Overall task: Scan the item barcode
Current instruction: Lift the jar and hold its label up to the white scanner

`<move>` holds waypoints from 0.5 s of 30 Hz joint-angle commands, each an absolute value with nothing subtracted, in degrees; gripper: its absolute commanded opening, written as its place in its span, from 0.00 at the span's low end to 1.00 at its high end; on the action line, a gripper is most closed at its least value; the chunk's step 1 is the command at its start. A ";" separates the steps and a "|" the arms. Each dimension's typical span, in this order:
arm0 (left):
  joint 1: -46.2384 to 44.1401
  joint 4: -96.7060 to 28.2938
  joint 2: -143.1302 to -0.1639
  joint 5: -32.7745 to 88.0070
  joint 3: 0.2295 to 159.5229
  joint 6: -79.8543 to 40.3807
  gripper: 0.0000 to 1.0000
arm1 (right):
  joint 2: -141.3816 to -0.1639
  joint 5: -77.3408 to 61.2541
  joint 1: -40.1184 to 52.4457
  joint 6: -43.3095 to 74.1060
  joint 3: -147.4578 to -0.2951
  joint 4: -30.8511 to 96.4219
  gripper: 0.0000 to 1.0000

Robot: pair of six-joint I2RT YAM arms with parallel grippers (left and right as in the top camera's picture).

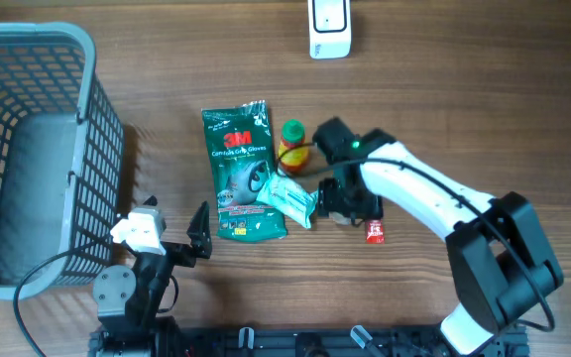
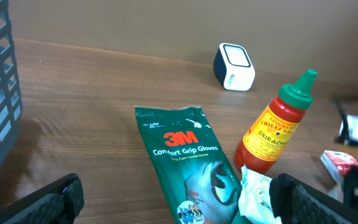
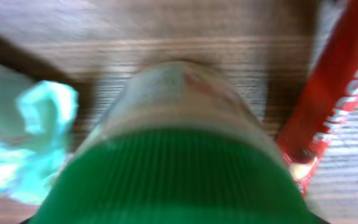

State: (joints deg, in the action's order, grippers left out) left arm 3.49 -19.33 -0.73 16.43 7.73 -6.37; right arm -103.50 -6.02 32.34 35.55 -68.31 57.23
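A pale container with a green ribbed lid (image 3: 179,180) fills the right wrist view, blurred and very close. My right gripper (image 1: 350,201) hangs straight over it in the overhead view and hides it there. Its fingers do not show, so whether they grip the container is unclear. The white scanner (image 1: 330,28) stands at the table's far edge, also seen as a scanner (image 2: 234,66) from the left wrist. My left gripper (image 2: 179,202) stays open and empty near the front edge, well above the table.
A green 3M gloves pack (image 1: 241,171), a sriracha bottle (image 1: 292,145), a white-teal packet (image 1: 290,198) and a small red packet (image 1: 375,231) crowd round the right gripper. A grey basket (image 1: 97,109) stands at the left.
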 commanded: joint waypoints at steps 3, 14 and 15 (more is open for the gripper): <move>3.22 -19.18 -0.38 17.12 7.33 -6.70 1.00 | -103.20 -7.46 31.81 38.06 -71.75 55.92 0.95; 3.22 -19.20 -0.38 17.12 7.33 -6.70 1.00 | -108.66 -1.50 31.88 35.11 -71.37 54.37 0.99; 3.22 -19.18 -0.38 17.12 7.33 -6.70 1.00 | -109.80 -1.50 31.92 35.59 -71.37 54.28 0.99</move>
